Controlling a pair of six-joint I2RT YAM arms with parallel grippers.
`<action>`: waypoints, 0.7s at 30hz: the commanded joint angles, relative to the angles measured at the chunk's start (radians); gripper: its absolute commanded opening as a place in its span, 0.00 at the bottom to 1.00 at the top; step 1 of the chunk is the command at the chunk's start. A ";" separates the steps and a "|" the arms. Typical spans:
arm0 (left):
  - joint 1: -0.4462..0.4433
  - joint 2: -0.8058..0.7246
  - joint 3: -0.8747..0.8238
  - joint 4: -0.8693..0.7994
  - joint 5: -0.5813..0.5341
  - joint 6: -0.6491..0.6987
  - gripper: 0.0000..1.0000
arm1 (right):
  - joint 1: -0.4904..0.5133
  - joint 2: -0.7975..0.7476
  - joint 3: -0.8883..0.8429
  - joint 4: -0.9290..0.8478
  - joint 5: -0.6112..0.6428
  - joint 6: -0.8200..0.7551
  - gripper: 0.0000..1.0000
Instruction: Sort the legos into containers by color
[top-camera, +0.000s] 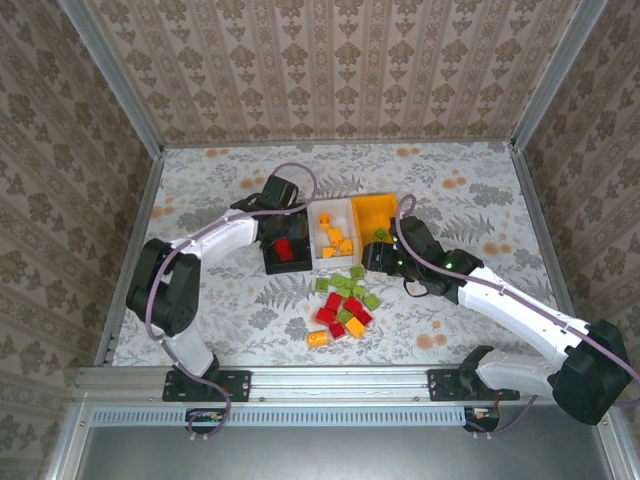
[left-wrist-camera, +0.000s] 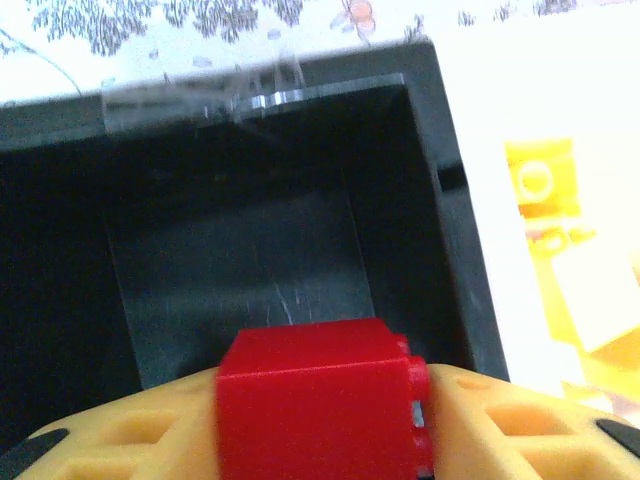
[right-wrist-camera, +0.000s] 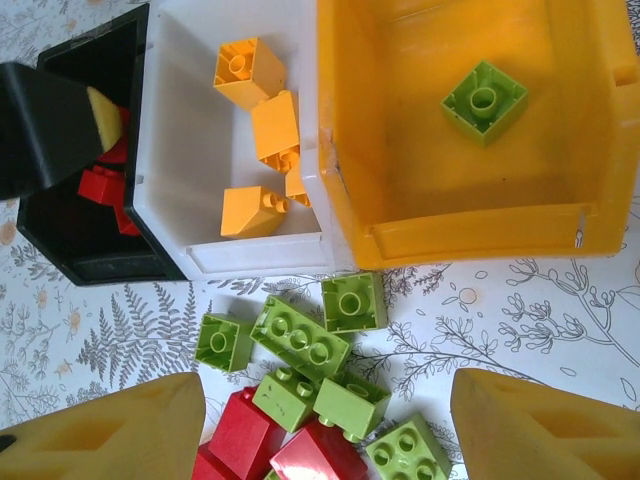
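My left gripper hangs inside the black bin, opening to release a red lego between its yellow fingers. More red legos lie in that black bin. The white bin holds several orange legos. A single green lego sits in the orange bin. My right gripper stands open above a loose pile of green legos and red legos, gripping nothing.
The three bins stand side by side mid-table, black on the left and orange on the right. The loose pile lies just in front of them, with two orange legos at its near edge. Patterned walls enclose the table.
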 joint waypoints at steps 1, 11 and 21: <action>0.012 0.052 0.062 -0.008 0.000 0.052 0.53 | -0.010 -0.028 -0.010 -0.032 0.031 0.010 0.68; 0.017 0.059 0.118 -0.018 0.010 0.053 0.56 | -0.021 -0.048 -0.019 -0.034 0.018 0.007 0.68; -0.085 -0.334 -0.049 0.000 0.042 0.001 0.90 | 0.044 -0.016 -0.067 -0.071 -0.053 -0.036 0.68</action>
